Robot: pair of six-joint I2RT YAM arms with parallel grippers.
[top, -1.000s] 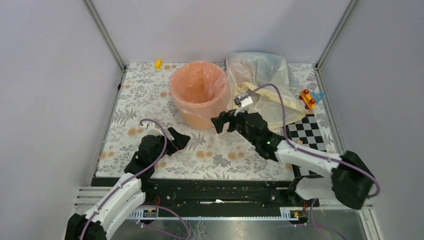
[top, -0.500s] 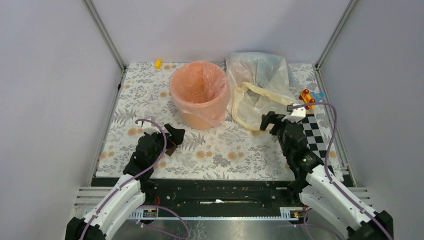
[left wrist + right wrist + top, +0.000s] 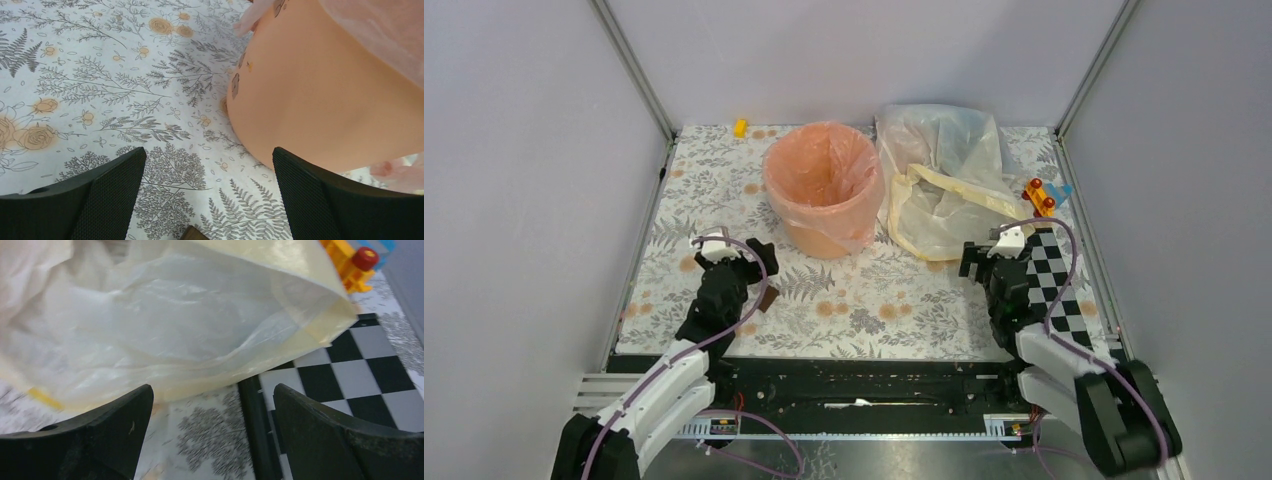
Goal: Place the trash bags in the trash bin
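Left pincer (image 3: 207,165) and right pincer (image 3: 212,405) both gape wide, empty; pink trash bag (image 3: 824,165) lines the trash bin (image 3: 819,238) (film draped over its rim). Risk: right, facing the cream-yellow bag (image 3: 934,215), snatches the wrong one

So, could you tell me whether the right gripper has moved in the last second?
Yes. The right gripper has swung right, away from the trash bin, and now sits open at the checkerboard's left edge.

The left arm (image 3: 686,352) and right arm (image 3: 1049,345) are folded short, wrists low and pointing forward. The left claw (image 3: 760,274) gapes wide, holding nothing; the right claw (image 3: 985,259) is equally spread and empty.
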